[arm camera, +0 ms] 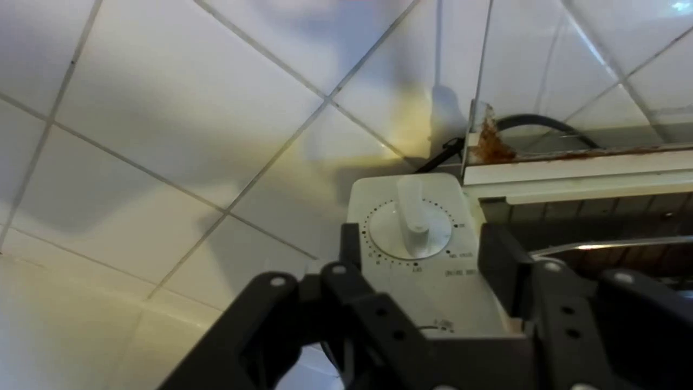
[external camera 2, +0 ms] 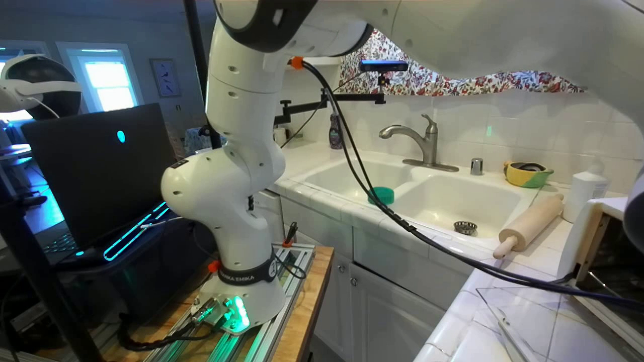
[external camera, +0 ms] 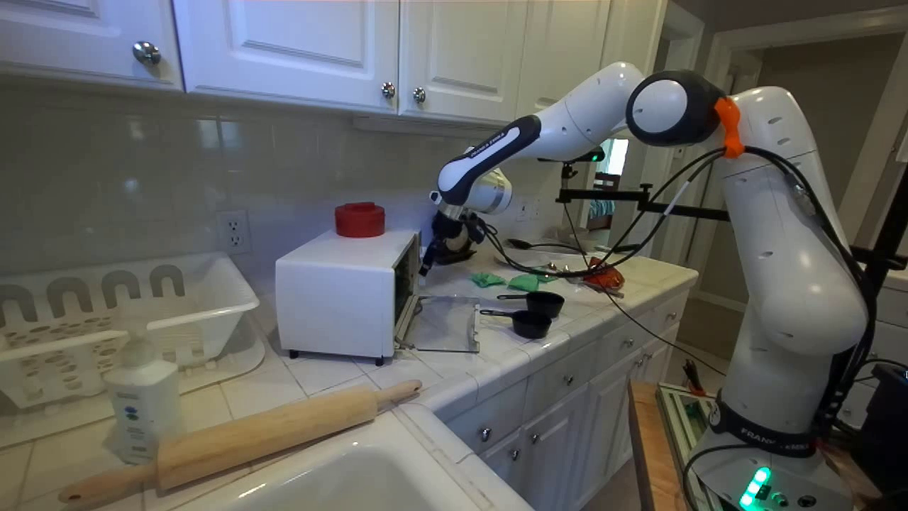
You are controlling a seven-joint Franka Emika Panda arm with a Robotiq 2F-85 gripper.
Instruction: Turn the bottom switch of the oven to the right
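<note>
The small white oven (external camera: 337, 305) stands on the tiled counter with its glass door (external camera: 447, 323) folded down. Part of the oven (external camera 2: 578, 241) shows at the right edge of an exterior view. In the wrist view, its white bottom switch (arm camera: 414, 225) is a round dial with a raised bar, on a pale panel with upside-down print. My gripper (arm camera: 425, 252) is open, its fingers spread on either side of the panel below the dial in the picture. Nothing is held. Another dial is mostly hidden behind the gripper. In an exterior view, the gripper (external camera: 427, 264) is at the oven's front.
A red round container (external camera: 360, 219) sits on the oven. Two small black pans (external camera: 530, 324) and green cloths (external camera: 523, 282) lie beyond the door. A white dish rack (external camera: 213, 312), bottle (external camera: 144, 401) and rolling pin (external camera: 269, 436) are nearby. Cabinets (external camera: 461, 60) hang above.
</note>
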